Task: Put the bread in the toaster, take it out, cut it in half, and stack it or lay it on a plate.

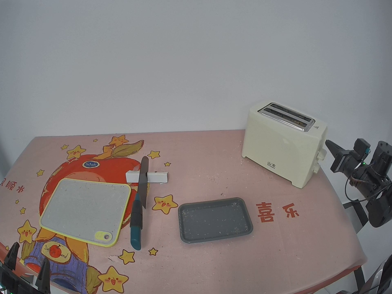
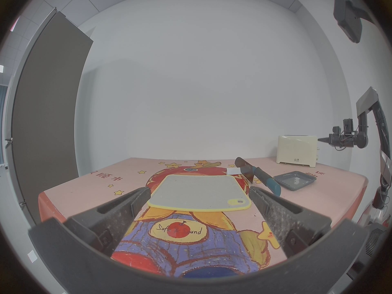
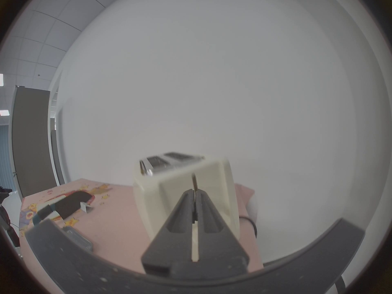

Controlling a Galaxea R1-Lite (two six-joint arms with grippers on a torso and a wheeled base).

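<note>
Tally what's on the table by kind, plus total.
Toaster: 1
Cutting board: 1
Knife: 1
White knife rest: 1
Grey tray: 1
Total: 5

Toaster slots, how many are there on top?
2. Both run side by side in the top of the toaster, at the right rear of the table: one slot nearer the wall, the other slot nearer the table's front. None looks hidden.

Left hand (image 2: 199, 190), fingers apart, near cutting board (image 2: 204, 199), knife (image 2: 259, 174) beside.
</note>
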